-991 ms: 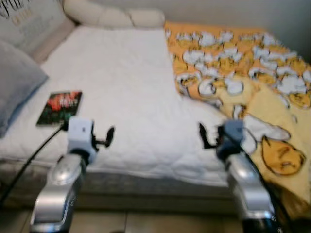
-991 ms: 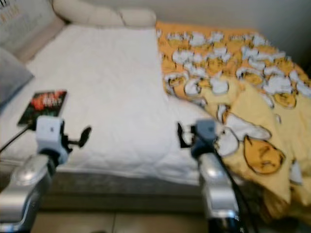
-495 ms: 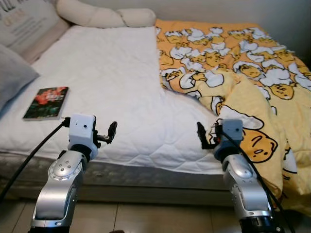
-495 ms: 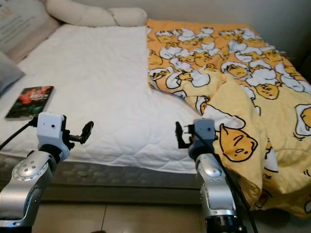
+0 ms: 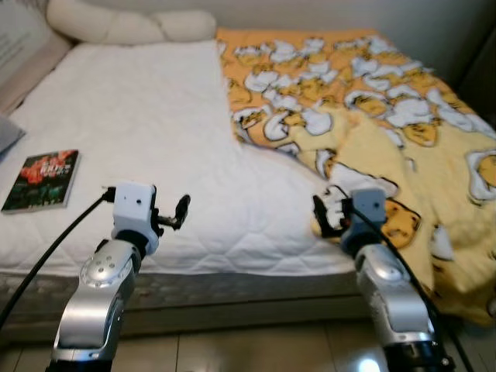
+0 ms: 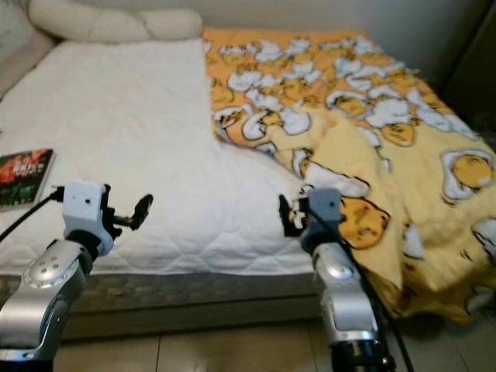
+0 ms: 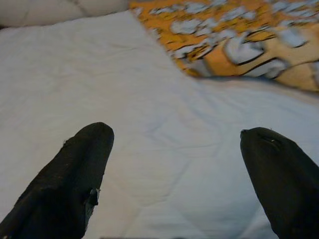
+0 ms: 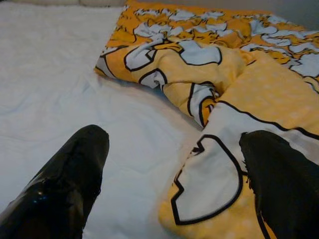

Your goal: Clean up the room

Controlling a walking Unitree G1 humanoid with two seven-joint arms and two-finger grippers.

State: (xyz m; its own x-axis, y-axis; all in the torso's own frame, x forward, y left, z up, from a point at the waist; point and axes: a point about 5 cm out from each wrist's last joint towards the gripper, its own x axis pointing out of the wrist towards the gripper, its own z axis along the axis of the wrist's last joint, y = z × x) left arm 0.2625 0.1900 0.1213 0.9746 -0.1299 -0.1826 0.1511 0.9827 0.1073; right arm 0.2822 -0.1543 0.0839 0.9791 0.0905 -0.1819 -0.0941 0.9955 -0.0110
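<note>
Over the bed [image 5: 139, 116], both grippers hover (fingers spread) beside the blanket [image 5: 403, 116].

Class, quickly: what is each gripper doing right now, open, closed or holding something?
Left gripper: open, holding nothing, over the white quilted mattress.
Right gripper: open, holding nothing, at the yellow cartoon-print blanket's edge.

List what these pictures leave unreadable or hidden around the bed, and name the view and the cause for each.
- Book: the cover text is too small and soft to read in the left eye view.
- Yellow blanket: its far side runs past the right eye view's edge.
- Pillows: cut off by the left eye view's top edge.
- Mattress under the blanket: covered by its folds in the right wrist view.
- Both the left pincer and the right pincer are open, holding nothing.
</note>
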